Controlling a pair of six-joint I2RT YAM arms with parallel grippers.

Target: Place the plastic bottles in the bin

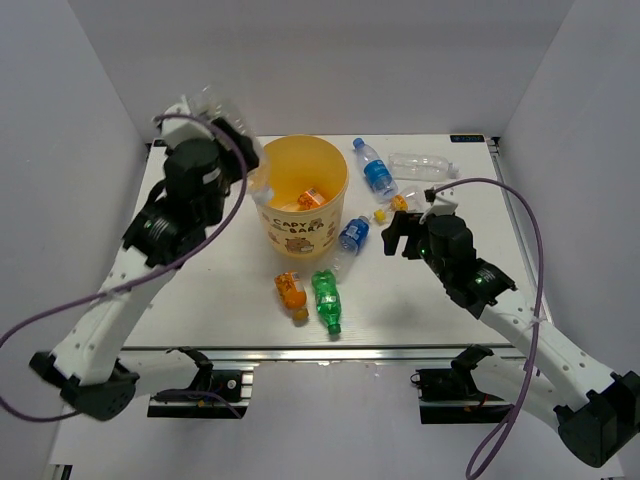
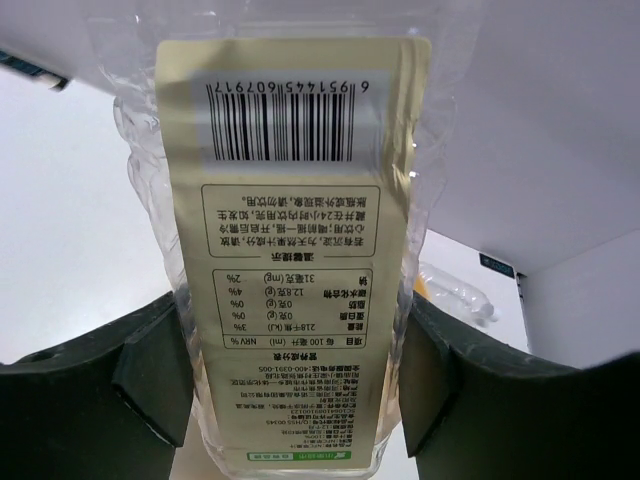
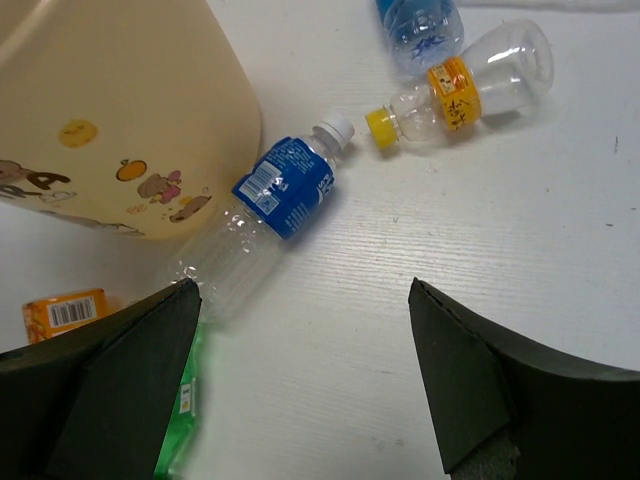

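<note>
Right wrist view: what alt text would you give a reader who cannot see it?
An open end effector hovers over a white table, above a clear bottle with a blue label lying beside a yellow bucket. A yellow-capped bottle lies beyond it.

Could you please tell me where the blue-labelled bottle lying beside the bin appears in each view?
Top external: blue-labelled bottle at centre, right of the bin's base.
Left wrist: not in it; a pale-label bottle fills the view.
Right wrist: the bottle upper middle, diagonal, white cap up-right.
Shared landmark: the bin, beside it in both those views.
</note>
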